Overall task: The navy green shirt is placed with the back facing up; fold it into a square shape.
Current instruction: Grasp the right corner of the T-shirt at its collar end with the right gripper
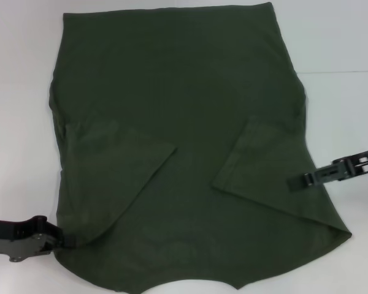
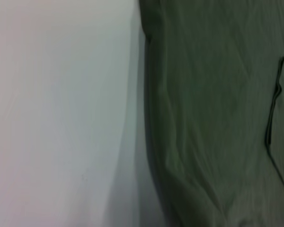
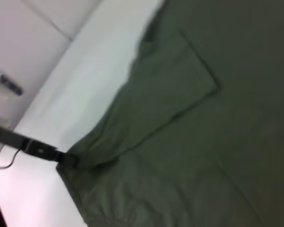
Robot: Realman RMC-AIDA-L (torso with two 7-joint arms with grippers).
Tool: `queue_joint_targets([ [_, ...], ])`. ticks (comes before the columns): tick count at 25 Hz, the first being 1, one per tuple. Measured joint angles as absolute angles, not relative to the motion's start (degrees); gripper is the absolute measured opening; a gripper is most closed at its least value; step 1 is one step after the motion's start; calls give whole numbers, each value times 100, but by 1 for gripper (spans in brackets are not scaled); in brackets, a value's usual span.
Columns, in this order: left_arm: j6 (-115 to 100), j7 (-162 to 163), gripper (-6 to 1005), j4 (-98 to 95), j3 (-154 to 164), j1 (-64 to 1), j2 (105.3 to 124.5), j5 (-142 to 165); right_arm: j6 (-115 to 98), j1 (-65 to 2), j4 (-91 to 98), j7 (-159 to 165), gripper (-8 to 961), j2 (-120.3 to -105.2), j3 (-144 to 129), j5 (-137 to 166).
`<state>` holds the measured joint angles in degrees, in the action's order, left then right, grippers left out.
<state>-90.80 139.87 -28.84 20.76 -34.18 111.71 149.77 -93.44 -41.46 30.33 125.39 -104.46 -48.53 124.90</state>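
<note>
The left gripper's (image 1: 64, 241) fingers meet the near left edge of the navy green shirt (image 1: 178, 153), and their tips sit right at the fabric where the folded-in sleeve ends; whether they are clamped on the cloth or only touching it cannot be told. The right gripper's (image 1: 292, 182) fingers lie over the shirt's right side, beside the folded right sleeve, wide open; they pinch no fabric.

The shirt lies flat on the white worktop (image 1: 18, 92), plain side up, covering most of its middle and reaching the near edge. Both short sleeves are folded inward onto the body, their hems forming slanted edges that point toward the centre. The right side near the shoulder shows the folded sleeve's long diagonal edge.

The left arm comes in low from the near left corner, its black body resting just off the cloth. The right arm reaches in from the right edge, roughly level, slightly angled down toward the shirt. The right wrist view shows the left gripper (image 3: 61, 156) at the shirt's (image 3: 189, 142) edge
</note>
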Motion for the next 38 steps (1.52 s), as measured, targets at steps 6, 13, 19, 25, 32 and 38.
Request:
queue_joint_targets([
  [6,-9088,13988,27,-2880,2073,-3420,11170,14976,-9445,-4114,2981,13953,852,-10143,-4818,12881],
  [13,-9088,13997,28,-2874,2087,-3470,11161,14975,-9494,-3847,2961,14465,851,-10067,-4666,13156],
  [19,-9088,13999,28,-2873,2070,-3487,11154,14976,-9372,-3603,2856,14544,851,-10093,-4583,13161],
  [25,-9091,14001,28,-2874,2078,-3499,11152,14971,-9093,-3441,2737,14503,851,-10117,-4613,13165],
  [32,-9096,13994,27,-2873,2081,-3506,11152,14967,-8829,-3349,2726,14428,851,-10229,-4596,13166],
  [38,-9097,13996,27,-2874,2090,-3518,11152,14967,-8609,-3349,2690,14362,851,-10363,-4611,13166],
])
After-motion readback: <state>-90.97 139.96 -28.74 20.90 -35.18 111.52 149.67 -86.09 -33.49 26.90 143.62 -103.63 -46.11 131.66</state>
